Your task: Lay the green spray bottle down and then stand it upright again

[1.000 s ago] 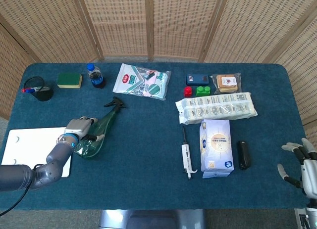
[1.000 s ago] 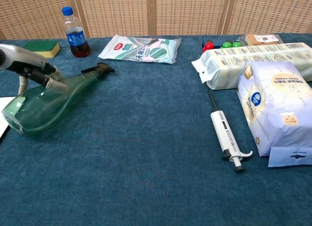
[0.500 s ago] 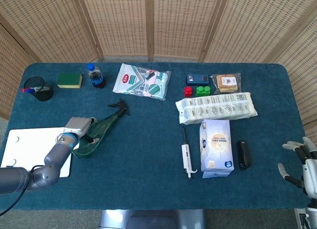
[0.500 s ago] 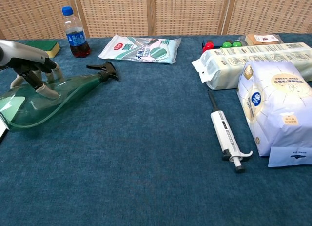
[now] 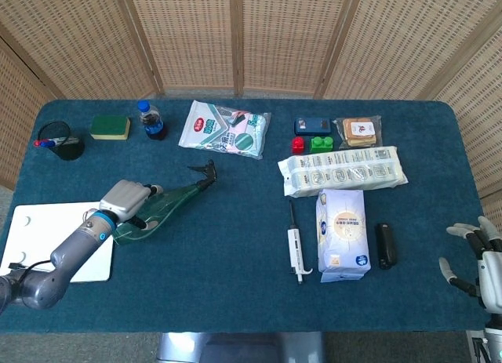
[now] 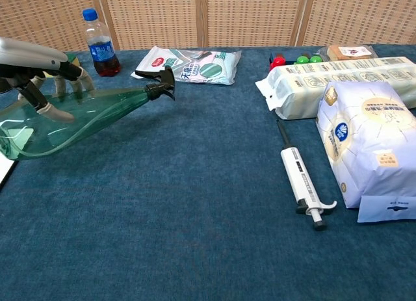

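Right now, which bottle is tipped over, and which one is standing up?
The green spray bottle is tipped over, held by the left robot hand. The small blue-capped bottle of dark drink stands upright at the back.

Left robot hand [image 5: 125,202] curled in a grip, forearm low — right robot hand [image 5: 478,261] open, fingers spread.

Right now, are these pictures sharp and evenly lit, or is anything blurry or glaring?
Head view: even, soft light, everything sharp, faint shadows. Chest view: near items sharp, the green spray bottle see-through with pale glints, and the left hand is cut off at the frame edge.
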You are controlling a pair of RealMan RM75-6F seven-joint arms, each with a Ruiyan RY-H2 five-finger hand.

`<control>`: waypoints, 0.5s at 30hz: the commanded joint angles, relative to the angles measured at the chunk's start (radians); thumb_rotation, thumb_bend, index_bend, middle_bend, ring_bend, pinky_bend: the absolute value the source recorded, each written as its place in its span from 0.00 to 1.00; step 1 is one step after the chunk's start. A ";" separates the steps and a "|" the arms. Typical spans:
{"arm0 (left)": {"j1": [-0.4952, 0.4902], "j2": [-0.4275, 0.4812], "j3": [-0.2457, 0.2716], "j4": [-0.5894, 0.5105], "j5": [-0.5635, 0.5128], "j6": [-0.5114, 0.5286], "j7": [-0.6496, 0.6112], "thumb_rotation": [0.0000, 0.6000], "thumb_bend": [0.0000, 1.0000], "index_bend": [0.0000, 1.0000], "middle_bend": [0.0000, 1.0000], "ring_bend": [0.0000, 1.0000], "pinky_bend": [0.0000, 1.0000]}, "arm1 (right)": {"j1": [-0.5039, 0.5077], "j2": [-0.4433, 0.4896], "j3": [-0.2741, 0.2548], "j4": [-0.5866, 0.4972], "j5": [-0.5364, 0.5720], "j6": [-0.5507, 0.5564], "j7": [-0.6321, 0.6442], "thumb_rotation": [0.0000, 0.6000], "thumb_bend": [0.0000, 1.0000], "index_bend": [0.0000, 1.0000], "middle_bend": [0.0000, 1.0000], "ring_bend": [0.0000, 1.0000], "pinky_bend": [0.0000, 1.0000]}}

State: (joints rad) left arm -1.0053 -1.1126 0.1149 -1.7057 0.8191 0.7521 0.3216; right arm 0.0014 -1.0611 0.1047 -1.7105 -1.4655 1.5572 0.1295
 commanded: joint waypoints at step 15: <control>0.176 0.033 0.064 0.162 0.759 0.077 -0.316 1.00 0.46 0.41 0.36 0.26 0.55 | 0.018 -0.018 0.004 -0.006 0.009 -0.025 -0.021 1.00 0.38 0.30 0.30 0.09 0.18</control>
State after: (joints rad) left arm -0.8396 -1.0792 0.1665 -1.5619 1.5567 0.8260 0.0138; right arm 0.0195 -1.0794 0.1085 -1.7165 -1.4570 1.5323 0.1083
